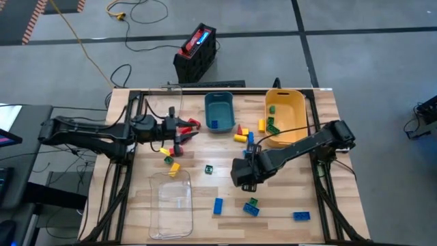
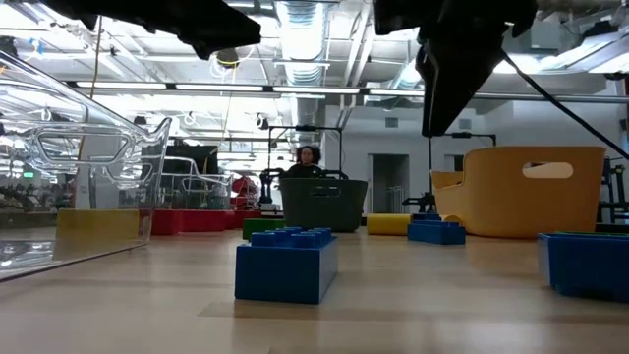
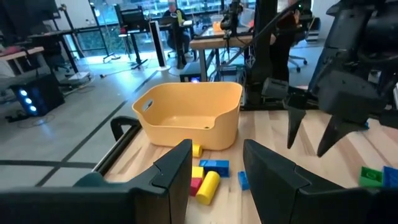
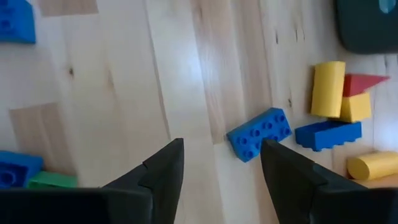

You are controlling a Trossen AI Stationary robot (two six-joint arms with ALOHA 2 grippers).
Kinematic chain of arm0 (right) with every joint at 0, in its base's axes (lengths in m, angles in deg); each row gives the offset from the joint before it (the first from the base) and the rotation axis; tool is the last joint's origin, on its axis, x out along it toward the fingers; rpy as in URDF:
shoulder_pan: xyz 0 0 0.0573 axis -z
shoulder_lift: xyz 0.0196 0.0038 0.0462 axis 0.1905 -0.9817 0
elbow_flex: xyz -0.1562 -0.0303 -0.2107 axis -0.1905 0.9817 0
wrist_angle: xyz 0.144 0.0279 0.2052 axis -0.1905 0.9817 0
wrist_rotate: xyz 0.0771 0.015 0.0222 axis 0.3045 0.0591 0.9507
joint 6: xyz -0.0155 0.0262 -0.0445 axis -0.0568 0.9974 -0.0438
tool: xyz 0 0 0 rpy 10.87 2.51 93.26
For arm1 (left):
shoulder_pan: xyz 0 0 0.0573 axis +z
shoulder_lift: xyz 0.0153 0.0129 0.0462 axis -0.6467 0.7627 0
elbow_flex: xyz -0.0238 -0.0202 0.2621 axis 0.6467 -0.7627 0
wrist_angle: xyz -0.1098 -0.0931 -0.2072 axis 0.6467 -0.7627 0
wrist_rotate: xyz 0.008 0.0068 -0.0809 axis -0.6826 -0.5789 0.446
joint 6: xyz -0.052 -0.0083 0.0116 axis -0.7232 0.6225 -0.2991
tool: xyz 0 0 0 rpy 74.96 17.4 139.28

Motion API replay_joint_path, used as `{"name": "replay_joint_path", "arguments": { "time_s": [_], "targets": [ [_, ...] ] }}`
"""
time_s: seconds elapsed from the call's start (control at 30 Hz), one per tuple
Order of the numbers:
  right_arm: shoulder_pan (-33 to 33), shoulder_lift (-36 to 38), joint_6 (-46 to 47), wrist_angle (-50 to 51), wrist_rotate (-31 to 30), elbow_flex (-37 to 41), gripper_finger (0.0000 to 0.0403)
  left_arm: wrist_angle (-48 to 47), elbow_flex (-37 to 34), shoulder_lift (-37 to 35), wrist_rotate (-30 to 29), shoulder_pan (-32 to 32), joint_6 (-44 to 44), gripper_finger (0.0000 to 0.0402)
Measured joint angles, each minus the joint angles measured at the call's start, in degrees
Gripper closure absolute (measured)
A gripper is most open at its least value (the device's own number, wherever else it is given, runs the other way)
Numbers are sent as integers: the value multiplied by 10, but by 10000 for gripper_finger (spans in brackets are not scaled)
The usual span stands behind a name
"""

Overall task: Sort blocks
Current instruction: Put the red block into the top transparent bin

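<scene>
While the left gripper (image 1: 193,130) waits open near the teal bin (image 1: 219,111), the right gripper (image 4: 221,163) hovers (fingers apart, empty) over a blue block (image 4: 259,134) beside the yellow bin (image 1: 285,109).

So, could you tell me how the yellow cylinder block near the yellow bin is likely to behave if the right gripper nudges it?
The yellow cylinder lies on its side on smooth wood, so it would probably roll rather than slide. It looks like rigid plastic, likely light. The open right gripper might find its round surface slippery.

no legible text, labels or numbers
</scene>
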Motion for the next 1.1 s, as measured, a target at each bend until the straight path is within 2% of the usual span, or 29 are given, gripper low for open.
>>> {"name": "replay_joint_path", "arguments": {
  "time_s": [0.23, 0.4, 0.53, 0.7, 0.87, 0.97, 1.1],
  "targets": [
    [1, 1, -101, -58, -10, -49, 158, -81, 0, -77, -32, 0, 15, 262],
    [3, -2, -169, -155, -23, -35, 158, -182, 0, -150, -24, -1, 5, 262],
    [10, -5, -205, -220, -21, -4, 158, -276, 0, -160, -6, -2, -13, 261],
    [32, -4, -202, -281, -19, 33, 158, -340, 9, -111, -19, -8, -57, 252],
    [35, -5, -193, -423, -39, 105, 168, -425, 73, -38, -33, -3, -79, 249],
    [29, -5, -204, -463, -67, 122, 177, -446, 119, 19, -46, 21, -57, 251],
    [26, -5, -216, -490, -81, 138, 181, -481, 178, 111, -36, 66, 20, 251]
  ]
}}
